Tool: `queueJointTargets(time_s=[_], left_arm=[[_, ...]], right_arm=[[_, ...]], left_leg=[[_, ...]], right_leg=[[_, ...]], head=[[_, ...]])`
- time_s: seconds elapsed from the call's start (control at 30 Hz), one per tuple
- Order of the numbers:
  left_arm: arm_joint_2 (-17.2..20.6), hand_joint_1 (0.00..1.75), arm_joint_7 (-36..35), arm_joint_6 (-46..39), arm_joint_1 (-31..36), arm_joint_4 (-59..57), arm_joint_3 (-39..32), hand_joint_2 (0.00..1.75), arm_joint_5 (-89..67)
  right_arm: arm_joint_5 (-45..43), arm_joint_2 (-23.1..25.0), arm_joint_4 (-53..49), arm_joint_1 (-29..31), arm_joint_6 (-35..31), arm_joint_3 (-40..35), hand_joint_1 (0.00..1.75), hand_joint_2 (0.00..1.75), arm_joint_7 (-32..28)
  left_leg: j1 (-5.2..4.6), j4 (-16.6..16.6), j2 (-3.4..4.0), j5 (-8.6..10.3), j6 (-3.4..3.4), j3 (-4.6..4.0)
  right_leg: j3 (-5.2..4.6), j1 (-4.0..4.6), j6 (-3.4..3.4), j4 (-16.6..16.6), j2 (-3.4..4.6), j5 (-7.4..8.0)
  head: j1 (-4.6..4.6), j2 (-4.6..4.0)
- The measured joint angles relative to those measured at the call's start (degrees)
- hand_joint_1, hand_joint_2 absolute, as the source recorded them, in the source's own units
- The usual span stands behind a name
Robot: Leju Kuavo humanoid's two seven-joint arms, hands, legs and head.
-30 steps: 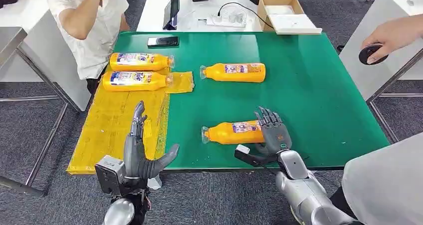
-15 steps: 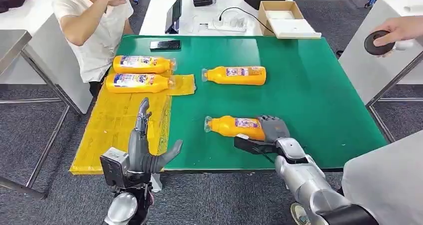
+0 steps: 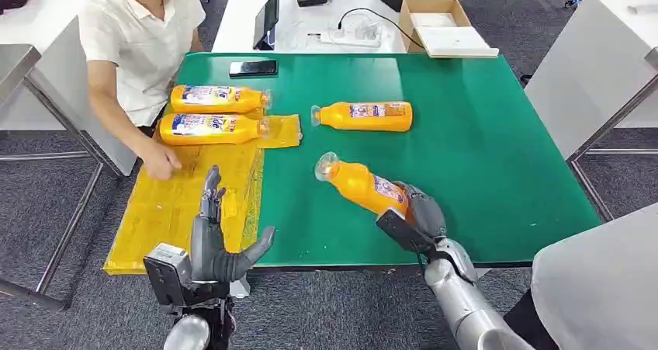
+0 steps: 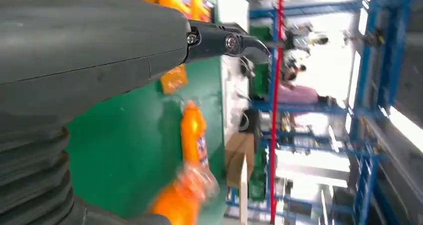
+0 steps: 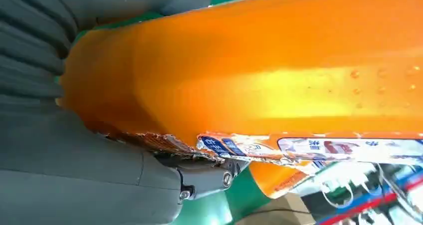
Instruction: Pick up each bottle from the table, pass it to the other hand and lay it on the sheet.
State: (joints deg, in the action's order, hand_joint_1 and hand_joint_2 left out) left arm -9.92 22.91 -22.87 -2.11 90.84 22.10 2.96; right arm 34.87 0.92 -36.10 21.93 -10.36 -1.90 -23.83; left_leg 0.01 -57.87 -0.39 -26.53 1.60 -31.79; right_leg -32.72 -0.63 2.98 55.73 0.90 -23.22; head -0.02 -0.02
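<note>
My right hand (image 3: pixel 413 218) grips an orange bottle (image 3: pixel 361 184) by its base and holds it tilted above the green table (image 3: pixel 481 148), cap end up and to the left. The right wrist view has that bottle (image 5: pixel 279 75) pressed against my palm. Another orange bottle (image 3: pixel 363 116) lies on the table's middle. Two bottles (image 3: pixel 217 98) (image 3: pixel 208 128) lie side by side on the far end of the yellow sheet (image 3: pixel 178 202). My left hand (image 3: pixel 213 241) hovers open at the near edge, fingers pointing up over the sheet.
A person in a white shirt (image 3: pixel 143 47) sits at the table's left, one hand (image 3: pixel 161 164) resting on the sheet. A black phone (image 3: pixel 253 67) lies at the far table edge. A cardboard box (image 3: pixel 441 22) and cables sit on the white table behind.
My right hand closed on the near bottle and lifted it off the table, tilting its cap end upward. The person's hand came down onto the sheet. The hand at far right withdrew.
</note>
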Motion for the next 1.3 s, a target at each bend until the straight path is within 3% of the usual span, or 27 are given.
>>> queueJointTargets(time_s=[0.1, 0.3, 0.53, 0.87, 0.93, 1.03, 1.3], left_arm=[[-0.33, 0.00, -0.07, -1.22, -1.28, 0.50, -0.57, 1.75, 2.66], [-0.26, 0.00, -0.79, -0.15, -2.64, 0.55, -0.70, 1.75, 3.97], [0.50, 0.00, -1.29, 4.96, -2.64, -2.09, 1.51, 1.75, -0.07], [0.72, 0.00, -2.60, 9.77, 0.35, -7.63, 4.59, 1.75, 1.37], [0.70, 0.00, -2.66, 9.97, 0.51, -8.13, 4.68, 1.75, 1.48], [0.72, 0.00, -2.75, 10.67, 0.54, -8.61, 4.68, 1.75, 2.60], [1.14, 0.00, -3.21, 14.58, 0.26, -7.63, 5.75, 1.75, 7.58]], right_arm=[[-9.49, 2.22, -9.76, -5.75, 0.20, -0.22, 1.75, 1.75, -0.15], [-18.97, 4.28, -25.82, -14.00, 0.83, -3.39, 1.75, 1.75, -0.76], [-23.20, 5.46, -35.61, -18.27, 5.44, -9.59, 1.75, 1.75, -1.61], [-21.93, 7.21, -35.77, -19.87, 5.73, -20.88, 1.75, 1.75, -3.03], [-21.93, 7.21, -35.36, -19.85, 5.68, -21.66, 1.61, 1.75, -3.10], [-20.77, 7.19, -34.24, -19.49, 5.81, -22.84, 1.75, 1.75, -2.33], [-19.31, 8.24, -25.01, -16.56, 2.95, -26.41, 1.75, 1.75, -3.54]], left_leg=[[0.03, 0.00, -0.07, 0.03, -0.02, -0.35], [0.03, 0.00, -0.33, 0.10, -0.01, -0.86], [0.01, 0.00, -0.29, 0.08, 0.00, -1.16], [0.04, 0.00, -0.28, 0.09, -0.01, -1.20], [0.03, 0.00, -0.28, 0.09, -0.01, -1.21], [0.02, 0.00, -0.26, 0.09, -0.01, -1.22], [0.04, 0.00, -0.30, 0.09, -0.01, -1.25]], right_leg=[[-0.26, 0.00, 0.00, 0.03, -0.02, 0.01], [-0.73, 0.00, 0.01, 0.06, -0.18, 0.00], [-1.05, -0.02, 0.01, 0.04, -0.17, -0.01], [-1.11, -0.01, 0.01, 0.06, -0.17, 0.00], [-1.11, -0.02, 0.01, 0.06, -0.17, 0.00], [-1.12, -0.03, 0.01, 0.05, -0.17, 0.00], [-1.16, -0.01, 0.01, 0.06, -0.18, -0.01]], head=[[0.02, 0.00], [0.02, 0.00], [0.00, 0.02], [0.02, 0.02], [0.00, 0.02], [0.02, 0.02], [0.02, 0.00]])
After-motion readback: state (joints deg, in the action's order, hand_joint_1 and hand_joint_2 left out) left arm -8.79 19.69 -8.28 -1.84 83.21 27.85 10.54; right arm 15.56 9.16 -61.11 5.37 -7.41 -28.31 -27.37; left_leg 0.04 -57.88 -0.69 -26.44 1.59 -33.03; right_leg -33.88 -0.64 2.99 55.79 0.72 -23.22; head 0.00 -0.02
